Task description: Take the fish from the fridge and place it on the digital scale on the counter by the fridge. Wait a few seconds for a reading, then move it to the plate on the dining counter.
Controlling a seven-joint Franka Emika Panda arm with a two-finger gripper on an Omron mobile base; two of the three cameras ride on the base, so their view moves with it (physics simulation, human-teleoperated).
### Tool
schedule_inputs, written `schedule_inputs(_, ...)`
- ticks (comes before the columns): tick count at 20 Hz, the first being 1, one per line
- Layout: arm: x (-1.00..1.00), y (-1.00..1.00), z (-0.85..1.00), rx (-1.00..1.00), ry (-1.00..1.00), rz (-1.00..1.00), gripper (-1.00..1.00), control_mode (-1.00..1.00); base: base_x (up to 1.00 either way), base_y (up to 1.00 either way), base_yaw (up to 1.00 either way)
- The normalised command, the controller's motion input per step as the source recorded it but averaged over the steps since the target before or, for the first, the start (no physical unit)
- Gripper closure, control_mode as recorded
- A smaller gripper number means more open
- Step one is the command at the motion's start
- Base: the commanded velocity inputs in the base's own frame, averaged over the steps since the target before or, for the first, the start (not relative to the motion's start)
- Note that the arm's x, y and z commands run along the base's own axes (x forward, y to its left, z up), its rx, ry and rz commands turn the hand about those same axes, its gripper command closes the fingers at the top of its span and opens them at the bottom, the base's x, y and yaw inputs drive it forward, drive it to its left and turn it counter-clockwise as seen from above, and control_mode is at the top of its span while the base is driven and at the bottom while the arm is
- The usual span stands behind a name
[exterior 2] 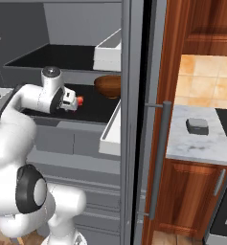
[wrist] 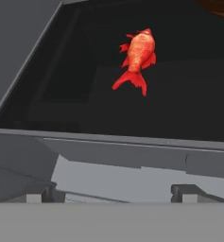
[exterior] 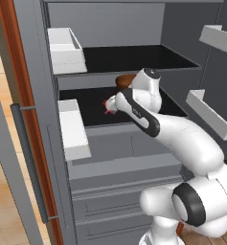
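Observation:
The fridge (exterior: 119,165) stands open, and my arm reaches in to its middle dark shelf (wrist: 85,108). The fish (wrist: 138,56), small and bright red-orange, lies flat on that shelf; it also shows as a red speck, the fish (exterior 2: 79,100), just past my hand. My gripper (wrist: 112,194) is open, a short way in front of the fish at the shelf's front edge, with nothing between its fingertips (wrist: 184,191). The digital scale (exterior 2: 197,126) sits bare on the marble counter (exterior 2: 191,146) right of the fridge. The plate and the dining counter are out of view.
A brown bowl (exterior 2: 107,86) sits on the same shelf behind the fish. White door bins (exterior: 74,129) hang on the open left door, beside its long bar handle (exterior: 31,167). Another bin (exterior 2: 110,129) and handle (exterior 2: 158,162) flank the right side. Grey drawers lie below.

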Motion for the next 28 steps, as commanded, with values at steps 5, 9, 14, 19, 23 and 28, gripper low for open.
schedule_inputs(5,0.46,0.23,-0.29,0.0,-0.07,-0.06,-1.0,-1.0,0.0,0.0,0.0)
schedule_inputs(9,0.4,0.17,-0.17,0.0,-0.09,-0.08,-1.0,-1.0,0.0,0.0,0.0)
schedule_inputs(14,0.34,0.11,-0.06,0.0,-0.06,-0.07,-1.0,-1.0,0.0,0.0,0.0)
schedule_inputs(19,0.4,0.0,0.0,-0.01,0.0,-0.04,-1.0,-1.0,0.0,0.0,0.0)
schedule_inputs(23,0.49,0.0,-0.02,-0.01,0.0,-0.02,-1.0,-1.0,0.0,0.0,0.0)
schedule_inputs(28,0.36,-0.03,-0.11,-0.04,0.03,0.0,-1.0,-1.0,0.0,0.0,0.0)
